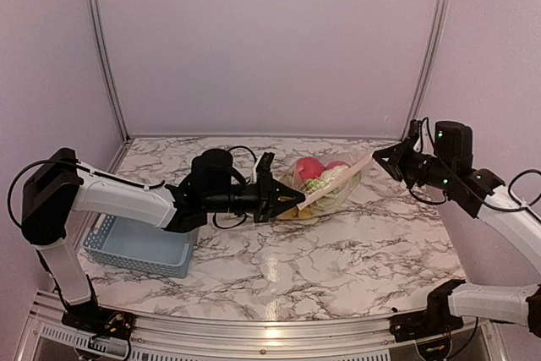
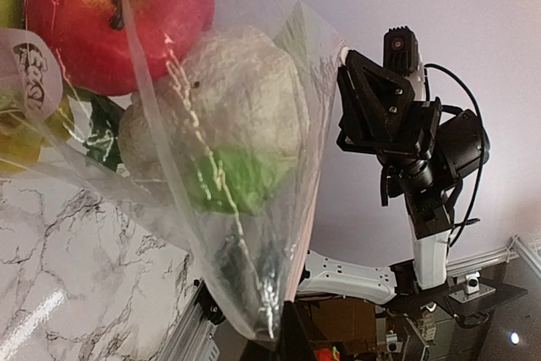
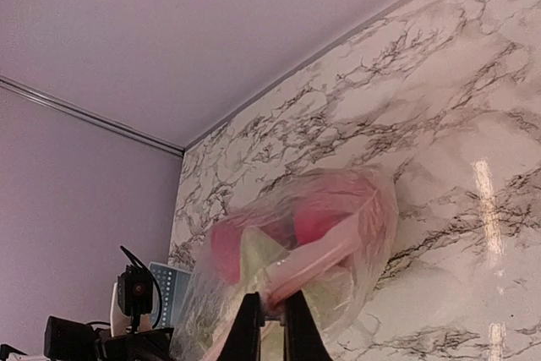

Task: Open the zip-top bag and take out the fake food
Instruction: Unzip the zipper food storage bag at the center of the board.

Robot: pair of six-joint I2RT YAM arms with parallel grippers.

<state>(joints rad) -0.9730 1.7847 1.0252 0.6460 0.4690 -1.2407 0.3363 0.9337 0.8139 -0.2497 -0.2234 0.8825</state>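
The left gripper (image 1: 292, 200) and right gripper (image 1: 378, 156) each pinch an end of the zip-top bag (image 1: 328, 185), stretched toward the far edge of the bench (image 1: 338, 259) with fake food (image 1: 310, 168) inside. Pull apart slowly and evenly, with both pinches firm.

We find the zip-top bag (image 1: 328, 182) over the far half of the tabletop (image 1: 338, 259), a little right of its middle, strung between the two arms: the left jaws hold its left end, the right jaws its far right corner, toward the tabletop's right edge. The fake food (image 1: 314, 173) lies inside the bag. The basket (image 1: 139, 247) sits at the left edge, by the near left corner, beneath the left arm (image 1: 127, 196)
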